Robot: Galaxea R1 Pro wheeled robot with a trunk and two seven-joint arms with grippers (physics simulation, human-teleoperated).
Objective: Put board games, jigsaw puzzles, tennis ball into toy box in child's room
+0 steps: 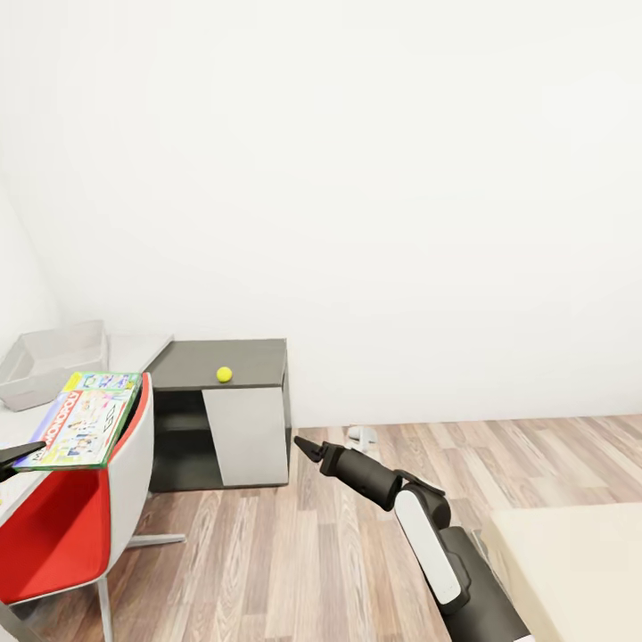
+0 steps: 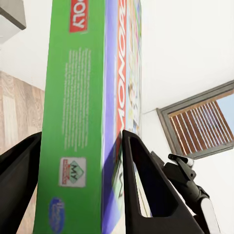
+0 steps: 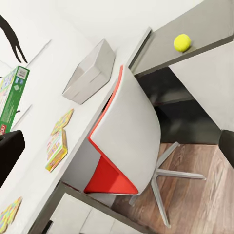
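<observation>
Your left gripper [image 2: 78, 190] is clamped on the green-edged game box [image 1: 85, 419], carried flat above the red chair [image 1: 67, 526]. The toy box [image 1: 49, 361] lies beyond the chair on the table [image 1: 134, 349], nearer your left arm. The right gripper [image 1: 308, 446], idle over the floor, is parted.

Two board games [image 3: 10, 97], two jigsaw puzzles [image 3: 63, 121], one tennis ball [image 1: 224, 374], one toy box [image 1: 49, 359].

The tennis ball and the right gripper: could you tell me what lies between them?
In the head view, the lower end unit's white door and bare wood floor separate the tennis ball from the right gripper.
</observation>
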